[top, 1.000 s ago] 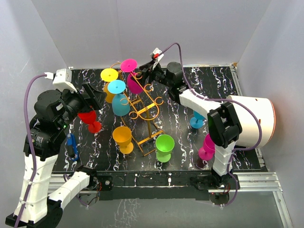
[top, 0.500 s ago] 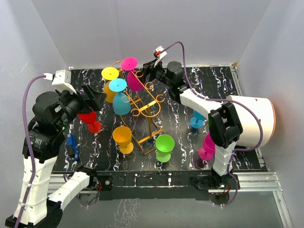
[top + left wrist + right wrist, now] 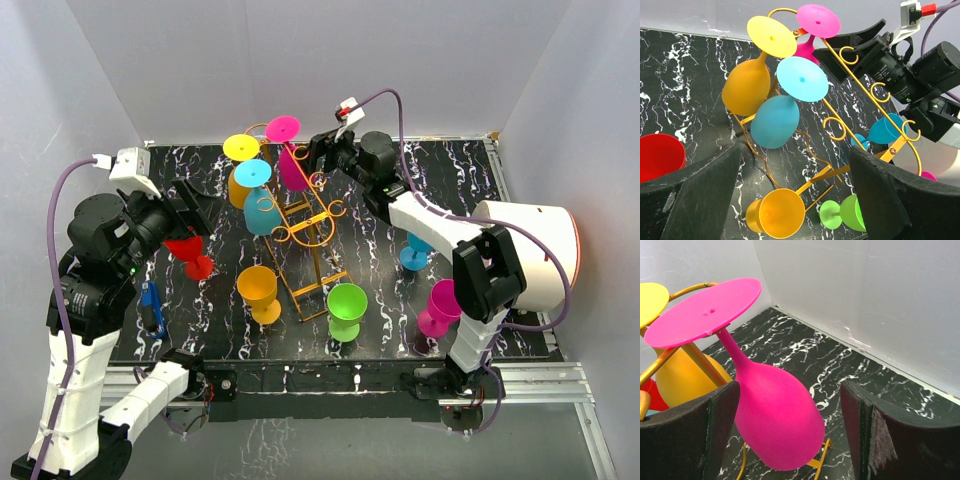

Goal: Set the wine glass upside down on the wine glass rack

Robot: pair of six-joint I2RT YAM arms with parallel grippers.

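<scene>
The golden wire wine glass rack (image 3: 312, 228) stands mid-table. Three glasses hang on it upside down: a magenta wine glass (image 3: 292, 168), a cyan one (image 3: 262, 212) and a yellow-orange one (image 3: 238, 185). My right gripper (image 3: 322, 156) is open at the rack's far side. In the right wrist view the magenta bowl (image 3: 777, 420) hangs between the open gripper's (image 3: 790, 435) fingers, close to the left pad (image 3: 690, 440) and with a gap to the right pad (image 3: 880, 435). My left gripper (image 3: 196, 210) is open left of the rack, above a red glass (image 3: 188, 250), with nothing between its fingers (image 3: 690, 200).
Standing on the table are an orange glass (image 3: 259, 290), a green glass (image 3: 346, 308), a cyan glass (image 3: 414, 252) and a magenta glass (image 3: 438, 308). A big white cylinder (image 3: 535, 255) lies at the right edge. A blue object (image 3: 152, 308) sits by the left arm.
The right gripper has drawn back a little to the right. The rack's top and its hung glasses have shifted slightly right. The left arm has not moved.
</scene>
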